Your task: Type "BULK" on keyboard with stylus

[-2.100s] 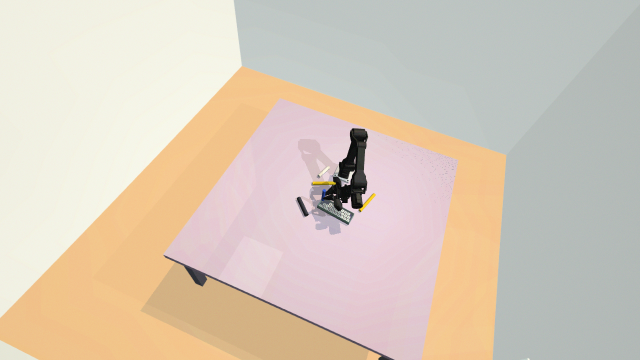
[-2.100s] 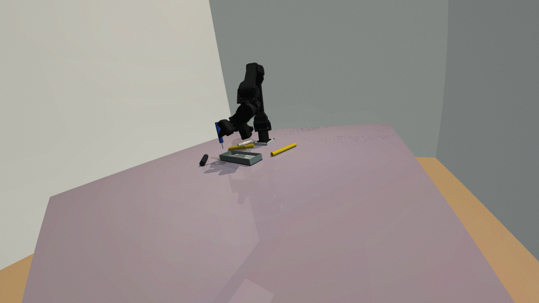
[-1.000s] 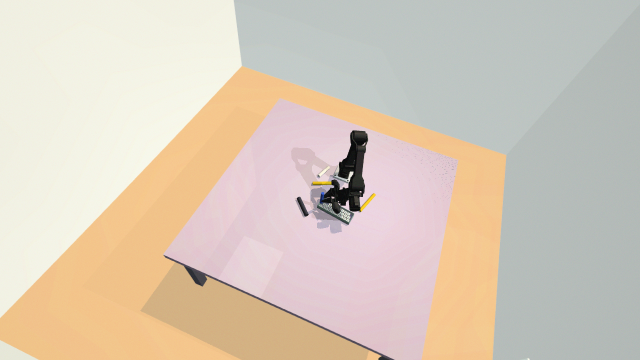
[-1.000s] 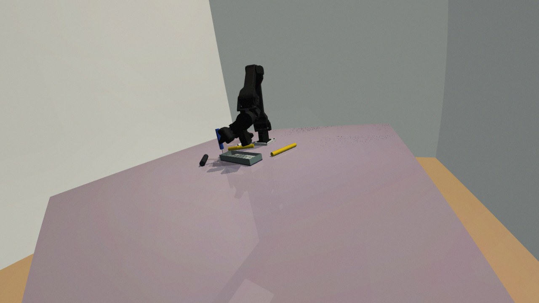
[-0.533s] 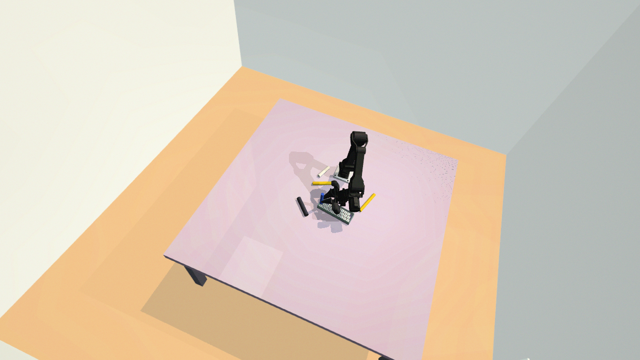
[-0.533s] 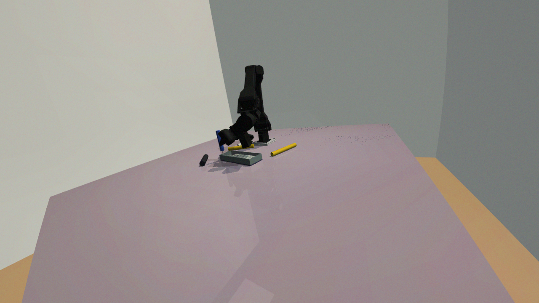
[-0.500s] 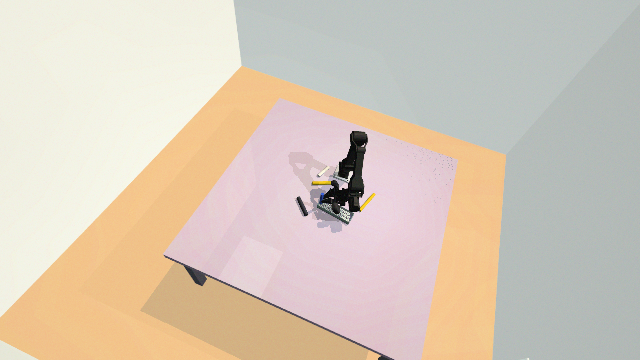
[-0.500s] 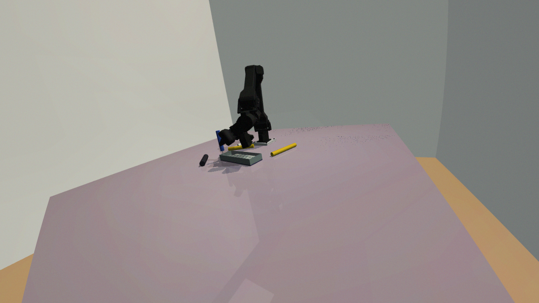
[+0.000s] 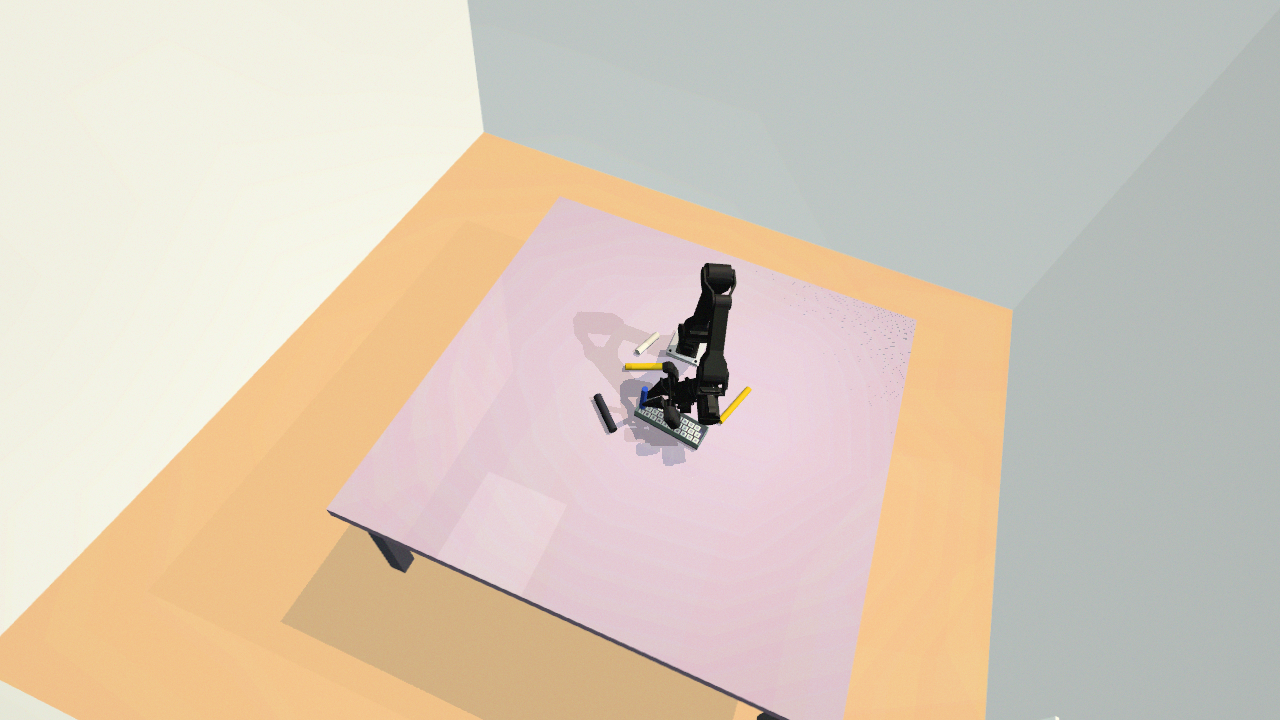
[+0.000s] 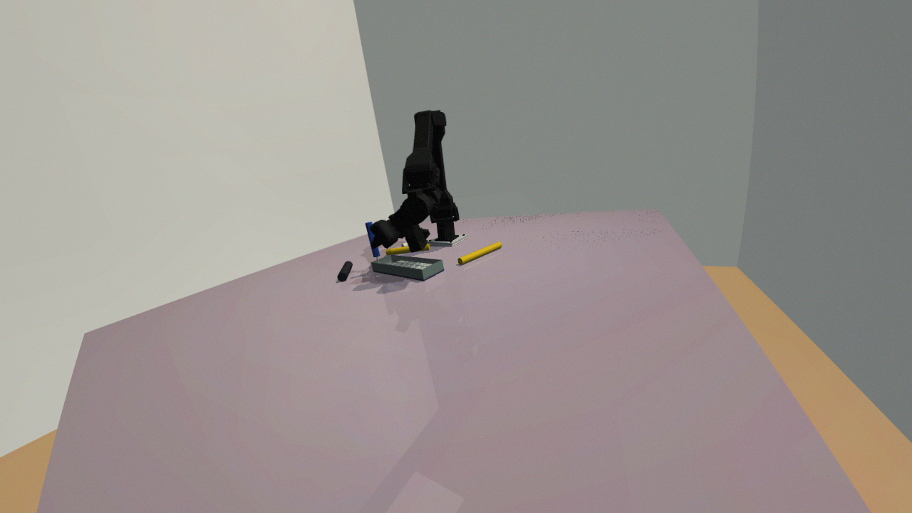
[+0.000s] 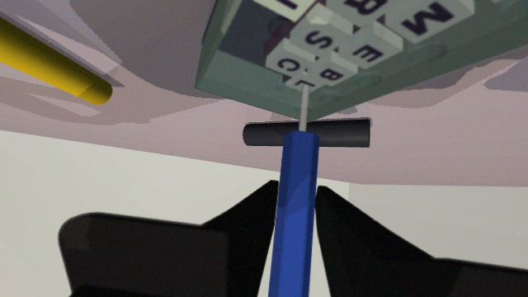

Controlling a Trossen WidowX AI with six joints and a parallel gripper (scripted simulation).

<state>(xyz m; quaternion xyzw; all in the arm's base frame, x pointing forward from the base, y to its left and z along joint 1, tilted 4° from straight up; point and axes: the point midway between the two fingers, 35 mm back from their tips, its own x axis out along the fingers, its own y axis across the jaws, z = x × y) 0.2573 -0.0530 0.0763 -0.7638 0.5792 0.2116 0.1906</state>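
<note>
The stylus (image 9: 643, 396) (image 10: 372, 239) (image 11: 294, 198) looked like smooth blue plastic with a metal-grey tip, the near-left black cylinder (image 9: 605, 412) (image 10: 345, 271) (image 11: 344, 133) smooth and matt.

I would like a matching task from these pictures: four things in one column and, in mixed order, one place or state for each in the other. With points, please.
1. stylus (image 9: 643, 395) (image 10: 372, 239) (image 11: 294, 206)
2. black cylinder (image 9: 605, 412) (image 10: 345, 271) (image 11: 264, 135)
3. white stick (image 9: 646, 342)
4. keyboard (image 9: 702, 438) (image 10: 398, 268) (image 11: 247, 96)

A. lies near the arm's base plate (image 9: 682, 359) (image 10: 451, 242)
B. has lettered keys inside a raised rim
C. gripped by the end effector (image 9: 649, 399) (image 10: 375, 241) (image 11: 297, 190)
D. lies on the table, black all over

Pairs: 1-C, 2-D, 3-A, 4-B
</note>
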